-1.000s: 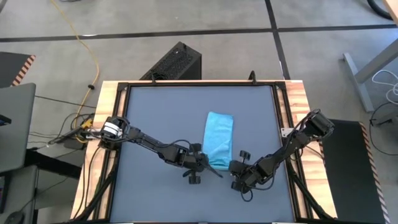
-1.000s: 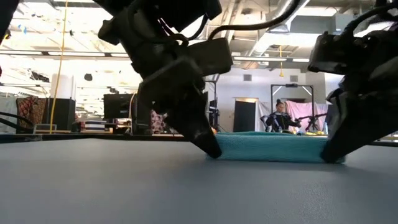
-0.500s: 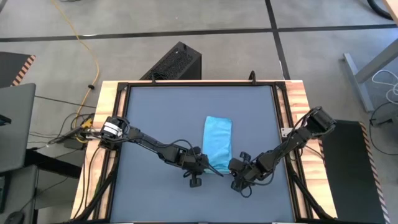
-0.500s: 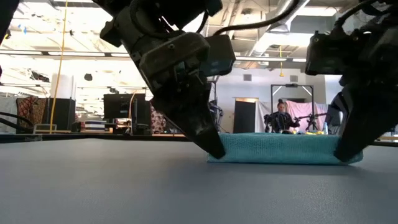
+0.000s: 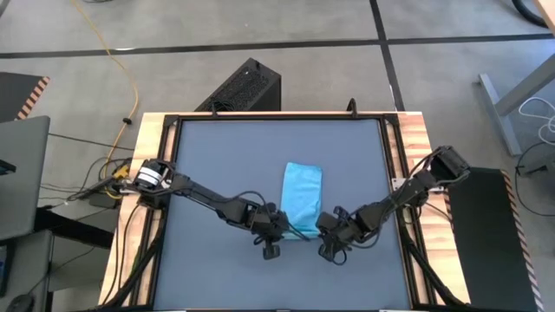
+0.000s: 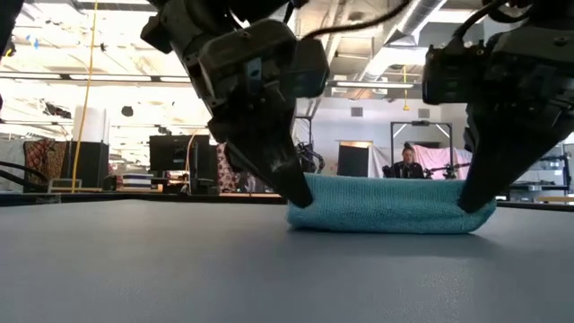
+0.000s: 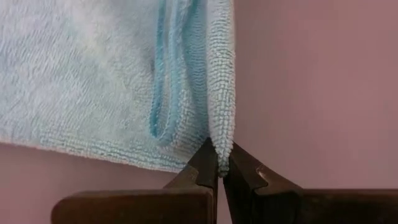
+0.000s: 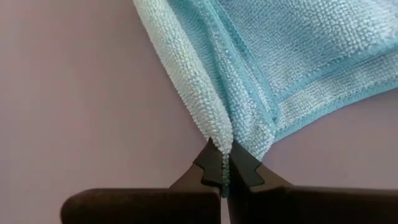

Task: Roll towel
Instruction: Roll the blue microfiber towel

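Note:
The sky-blue towel [image 5: 303, 195] lies as a narrow folded strip on the dark grey table, its far part flat. Its near end [image 6: 390, 205] is raised off the table between my two grippers. My left gripper [image 5: 290, 230] is shut on the near left corner and shows in its wrist view [image 7: 219, 169]. My right gripper [image 5: 322, 230] is shut on the near right corner and shows in its wrist view [image 8: 222, 167]. In the low view the left fingers [image 6: 296, 184] and the right fingers [image 6: 473, 193] slant down onto the two ends of the raised edge. My left gripper pinches the towel's near left corner [image 7: 221, 146] between its two fingertips, on a folded edge of several layers. The fingers slant down from the near left. That corner is lifted a little; the rest lies on the table. My right gripper pinches the towel's near right corner [image 8: 219, 138] between its two fingertips, on a folded edge of more than one layer. The fingers slant down from the near right. The corner is raised slightly, and the cloth beyond it rests on the table.
Bare dark tabletop [image 5: 225, 156] lies all round the towel, inside a black frame with wooden side rails [image 5: 147, 173]. A black box [image 5: 247, 87] stands on the floor beyond the far edge. A person sits far off in the room [image 6: 405, 166].
Both grippers have risen a little with the towel's near corners. The towel's near end has come up off the table and bulges higher, while its far part has stayed flat.

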You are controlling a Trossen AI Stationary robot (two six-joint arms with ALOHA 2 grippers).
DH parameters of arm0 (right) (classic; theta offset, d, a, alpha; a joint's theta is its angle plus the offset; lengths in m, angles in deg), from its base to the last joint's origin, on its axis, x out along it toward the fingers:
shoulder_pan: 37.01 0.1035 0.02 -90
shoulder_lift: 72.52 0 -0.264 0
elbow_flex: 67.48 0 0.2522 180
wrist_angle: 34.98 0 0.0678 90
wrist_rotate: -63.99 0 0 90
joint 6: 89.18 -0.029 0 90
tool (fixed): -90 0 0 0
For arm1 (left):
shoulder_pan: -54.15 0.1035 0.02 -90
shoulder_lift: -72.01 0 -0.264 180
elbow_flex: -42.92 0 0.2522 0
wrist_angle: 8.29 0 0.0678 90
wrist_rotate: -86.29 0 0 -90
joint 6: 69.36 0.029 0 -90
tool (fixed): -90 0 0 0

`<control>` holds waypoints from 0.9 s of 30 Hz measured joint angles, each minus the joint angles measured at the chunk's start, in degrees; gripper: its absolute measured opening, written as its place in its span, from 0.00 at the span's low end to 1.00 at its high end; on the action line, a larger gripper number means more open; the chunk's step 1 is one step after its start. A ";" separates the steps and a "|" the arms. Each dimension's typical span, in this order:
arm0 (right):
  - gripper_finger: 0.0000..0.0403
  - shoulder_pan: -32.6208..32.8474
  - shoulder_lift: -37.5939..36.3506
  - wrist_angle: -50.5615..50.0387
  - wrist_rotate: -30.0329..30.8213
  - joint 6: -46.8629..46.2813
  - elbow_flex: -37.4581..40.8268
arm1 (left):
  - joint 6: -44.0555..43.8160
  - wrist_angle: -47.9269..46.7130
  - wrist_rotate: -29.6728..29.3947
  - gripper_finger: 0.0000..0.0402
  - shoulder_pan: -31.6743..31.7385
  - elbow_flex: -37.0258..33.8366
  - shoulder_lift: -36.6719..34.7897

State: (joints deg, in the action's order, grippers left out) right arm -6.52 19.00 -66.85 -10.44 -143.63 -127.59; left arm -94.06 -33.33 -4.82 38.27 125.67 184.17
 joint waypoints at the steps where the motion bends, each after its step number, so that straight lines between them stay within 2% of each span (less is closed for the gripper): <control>1: 0.05 -0.36 0.00 -0.18 -0.27 -0.39 0.00 | -0.92 -0.04 0.20 0.00 0.17 -0.18 0.00; 14: 0.08 -1.28 -0.04 -0.65 -0.63 0.74 -0.09 | -3.64 -0.45 -1.11 0.00 0.72 -0.88 0.31; 19: 0.19 -1.23 -0.04 -0.84 1.33 0.92 -0.01 | -3.65 -0.73 -1.01 0.00 0.72 -0.90 0.31; 27: 0.43 -1.21 -0.05 -0.41 4.65 2.41 0.06 | -3.87 -1.12 -1.07 0.00 0.68 -0.92 0.32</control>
State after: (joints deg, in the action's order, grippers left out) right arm -7.73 18.95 -67.26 -5.79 -141.22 -127.53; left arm -97.94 -34.45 -5.89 38.94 124.75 184.49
